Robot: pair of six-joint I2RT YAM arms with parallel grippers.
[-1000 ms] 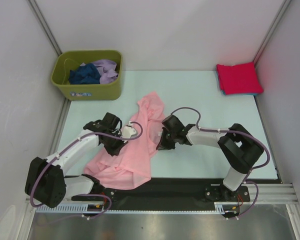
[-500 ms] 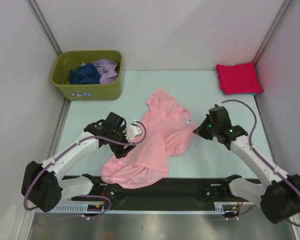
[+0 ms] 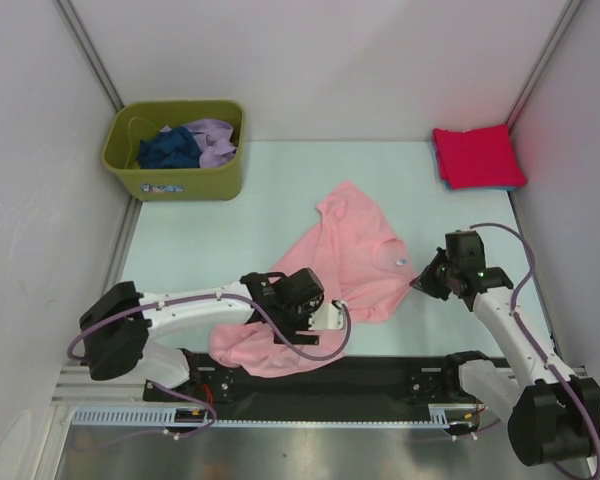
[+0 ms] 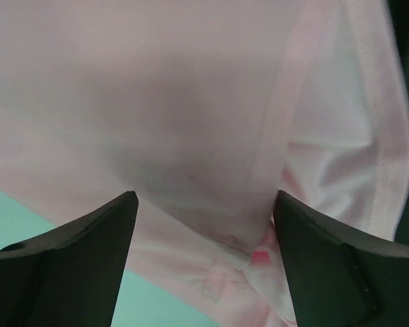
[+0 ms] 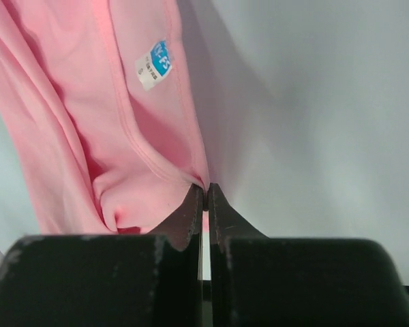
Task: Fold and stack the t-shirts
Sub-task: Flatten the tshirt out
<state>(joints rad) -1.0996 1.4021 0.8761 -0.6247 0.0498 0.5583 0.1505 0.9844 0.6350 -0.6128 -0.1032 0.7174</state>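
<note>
The large light pink t-shirt (image 3: pixel 345 255) lies half spread across the table's middle, its lower part bunched at the near edge. My left gripper (image 3: pixel 318 322) hovers open over that bunched part, pink cloth (image 4: pixel 191 136) filling the view between its fingers (image 4: pixel 82 259), nothing gripped. My right gripper (image 3: pixel 421 282) is shut on the pink shirt's edge (image 5: pixel 198 178), close to the blue collar label (image 5: pixel 155 65). A folded red t-shirt (image 3: pixel 477 155) rests on a light blue one at the far right. Navy (image 3: pixel 166 150) and lavender (image 3: pixel 216 138) t-shirts lie in the bin.
The olive-green bin (image 3: pixel 175 178) stands at the far left corner. White walls close in the table on both sides and at the back. A black rail (image 3: pixel 380 375) with the arm bases runs along the near edge.
My right gripper has dragged the pink shirt's collar edge right, spreading the cloth. My left gripper opened, let go of the shirt and moved right toward the near edge.
</note>
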